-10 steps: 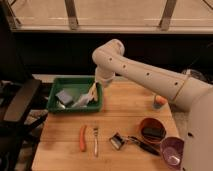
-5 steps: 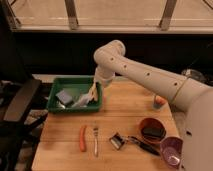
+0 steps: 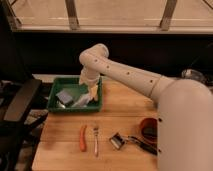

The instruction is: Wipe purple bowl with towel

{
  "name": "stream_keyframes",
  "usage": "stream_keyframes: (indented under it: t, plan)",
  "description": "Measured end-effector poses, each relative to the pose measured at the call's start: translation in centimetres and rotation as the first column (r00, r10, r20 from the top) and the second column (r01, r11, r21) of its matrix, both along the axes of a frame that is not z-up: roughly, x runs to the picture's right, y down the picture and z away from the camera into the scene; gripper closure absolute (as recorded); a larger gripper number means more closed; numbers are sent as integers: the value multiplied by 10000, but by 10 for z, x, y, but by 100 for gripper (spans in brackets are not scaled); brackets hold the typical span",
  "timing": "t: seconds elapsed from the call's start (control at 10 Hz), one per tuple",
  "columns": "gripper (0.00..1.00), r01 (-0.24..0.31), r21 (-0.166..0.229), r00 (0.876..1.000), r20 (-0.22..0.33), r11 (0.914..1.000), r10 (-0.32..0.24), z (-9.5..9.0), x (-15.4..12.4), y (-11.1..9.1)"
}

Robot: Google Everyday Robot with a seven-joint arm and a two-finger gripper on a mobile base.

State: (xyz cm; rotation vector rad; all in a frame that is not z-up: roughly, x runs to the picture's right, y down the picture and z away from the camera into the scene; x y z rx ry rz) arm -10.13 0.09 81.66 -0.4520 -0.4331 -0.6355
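The towel (image 3: 82,100), a pale cloth, lies in the green tray (image 3: 75,107) at the table's back left. My gripper (image 3: 92,91) hangs from the white arm over the tray's right half, just above and right of the towel, and stands open with nothing held. The purple bowl is hidden behind the arm's white bulk at the lower right.
A blue-grey block (image 3: 65,96) lies in the tray left of the towel. On the wooden table (image 3: 120,115) lie an orange stick-like item (image 3: 83,137), a fork (image 3: 95,140) and a black-handled tool (image 3: 131,141). A reddish-brown bowl (image 3: 148,129) sits at the right. A dark chair (image 3: 20,105) stands left.
The gripper stays over the tray. The arm's white bulk at the right now covers the corner where the purple bowl showed before.
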Motion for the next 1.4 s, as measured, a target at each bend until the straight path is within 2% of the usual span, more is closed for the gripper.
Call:
stream_keyframes:
  t: [0.2,0.5,0.7,1.0,1.1,1.4]
  plan:
    - [35,160,-209,9998,158,9997,-156,23,-7,4]
    - [35,522,-597,9983,285,9969,-506,46,-16,13]
    - [35,697,-1040,9971,391,9921,-659,65,-24,31]
    - [36,387,-1784,9980,557,9832,-292,77,-23,61]
    - [40,234,-1861,9980,618,9822,-120,77,-19,67]
    - [70,-169,-1718,9931,1115,9850,365,71,-15,77]
